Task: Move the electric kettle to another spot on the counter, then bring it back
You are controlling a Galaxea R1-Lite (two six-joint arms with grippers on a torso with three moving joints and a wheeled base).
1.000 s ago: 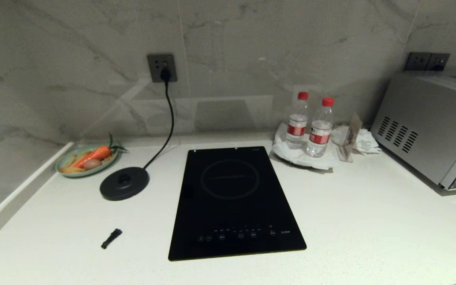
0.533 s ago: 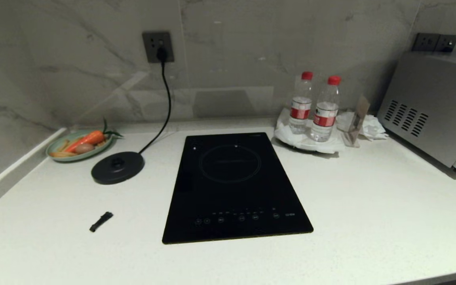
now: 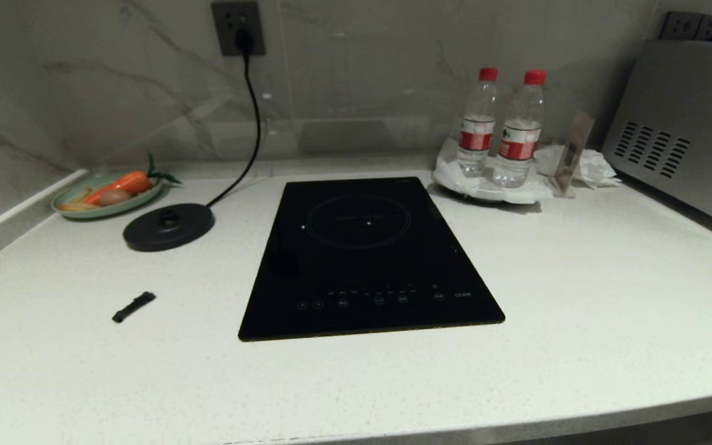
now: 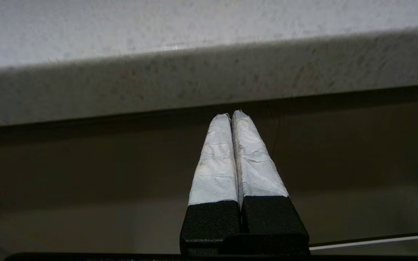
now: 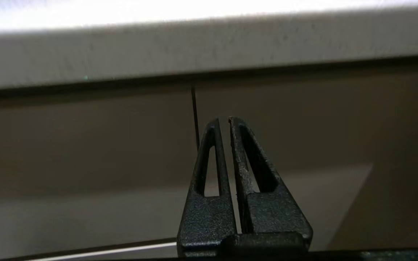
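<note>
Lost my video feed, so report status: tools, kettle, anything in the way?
Left tool and right tool shut, empty, below the counter edge. Kettle not in view; only its base disc there. Small black piece lying near the front.

The left gripper (image 4: 232,115) is built of two tapering fingers (image 4: 216,163) wrapped in creased white tape above rough black blocks. The right gripper (image 5: 224,119) is made of bare black textured plastic, each finger (image 5: 247,159) pierced by a long narrow slot.
</note>
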